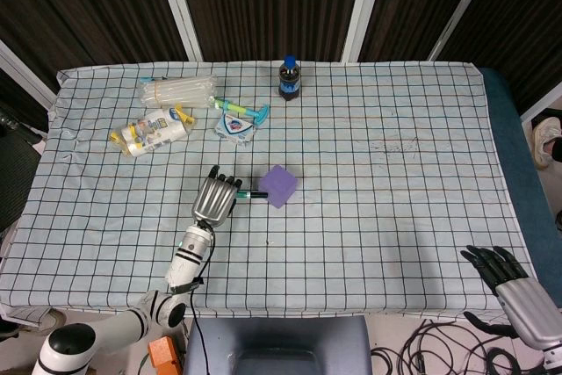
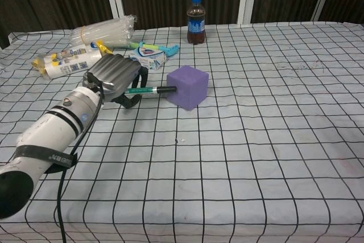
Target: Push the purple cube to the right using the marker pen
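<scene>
The purple cube [image 1: 281, 185] [image 2: 189, 86] sits on the checked cloth a little left of the table's middle, turned at an angle. My left hand [image 1: 217, 198] [image 2: 116, 77] grips a green marker pen [image 1: 250, 193] [image 2: 149, 90] that points right, with its dark tip against the cube's left face. My right hand [image 1: 509, 279] hangs beyond the table's front right corner with its fingers spread and nothing in it; the chest view does not show it.
At the back stands a cola bottle [image 1: 289, 78] [image 2: 196, 20]. On the back left lie a bag of clear tubes [image 1: 179, 90], a pack of white rolls with yellow ends, a teal tool [image 1: 242, 110] and a small white packet [image 1: 235, 126].
</scene>
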`<state>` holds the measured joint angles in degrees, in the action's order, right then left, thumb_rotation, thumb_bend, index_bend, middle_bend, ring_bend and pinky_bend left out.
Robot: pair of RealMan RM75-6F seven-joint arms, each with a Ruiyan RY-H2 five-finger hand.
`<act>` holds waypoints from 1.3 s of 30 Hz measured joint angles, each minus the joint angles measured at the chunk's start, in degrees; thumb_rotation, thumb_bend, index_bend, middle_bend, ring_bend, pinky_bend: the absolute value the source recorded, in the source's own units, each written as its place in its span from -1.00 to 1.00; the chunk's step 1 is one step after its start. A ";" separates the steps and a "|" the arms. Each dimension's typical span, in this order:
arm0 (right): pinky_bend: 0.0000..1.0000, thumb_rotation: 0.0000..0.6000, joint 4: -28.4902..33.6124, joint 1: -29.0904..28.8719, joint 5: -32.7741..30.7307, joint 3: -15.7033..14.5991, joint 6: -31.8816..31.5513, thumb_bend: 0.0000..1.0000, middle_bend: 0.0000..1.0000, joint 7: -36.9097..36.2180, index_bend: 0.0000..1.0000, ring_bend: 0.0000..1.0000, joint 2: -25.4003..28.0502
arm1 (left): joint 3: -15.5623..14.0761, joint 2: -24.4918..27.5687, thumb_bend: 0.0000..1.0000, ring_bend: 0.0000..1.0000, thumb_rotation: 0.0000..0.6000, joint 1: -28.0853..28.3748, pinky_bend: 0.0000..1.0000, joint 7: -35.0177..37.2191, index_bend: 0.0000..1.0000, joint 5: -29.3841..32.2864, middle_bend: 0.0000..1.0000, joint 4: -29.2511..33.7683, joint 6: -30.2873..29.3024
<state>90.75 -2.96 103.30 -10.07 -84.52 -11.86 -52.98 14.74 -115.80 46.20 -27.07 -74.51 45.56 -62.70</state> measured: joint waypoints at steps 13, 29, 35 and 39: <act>-0.81 1.00 0.68 -0.05 0.73 -0.28 0.71 -0.27 -0.64 2.27 -1.00 -0.75 -0.56 | -6.02 14.78 -0.05 0.01 1.00 -12.41 -0.55 -3.76 0.44 -0.58 0.57 15.78 -8.88; -0.81 1.00 1.30 -0.18 0.98 -0.38 1.49 -0.27 -0.64 4.43 -1.00 -0.75 -1.32 | -8.74 19.47 -0.20 -0.87 1.00 -19.08 -0.59 -0.59 -0.88 4.19 -0.74 13.55 -5.17; -0.81 1.00 1.28 0.01 0.70 -0.33 1.24 -0.27 -0.64 4.48 -1.00 -0.75 -1.32 | -7.63 20.93 -0.20 -0.93 1.00 -20.14 -0.71 -1.76 -0.94 6.61 -0.86 17.08 -4.98; -0.81 1.00 1.19 0.18 0.28 -0.23 0.97 -0.27 -0.64 4.19 -1.00 -0.75 -1.21 | -8.22 25.04 -0.20 -1.00 1.00 -21.89 -0.99 -0.53 -1.00 5.42 -0.98 24.12 -7.03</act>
<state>91.94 -2.78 103.57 -10.30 -83.55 -7.67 -54.19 6.52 -90.77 24.31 -27.60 -69.08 69.69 -69.73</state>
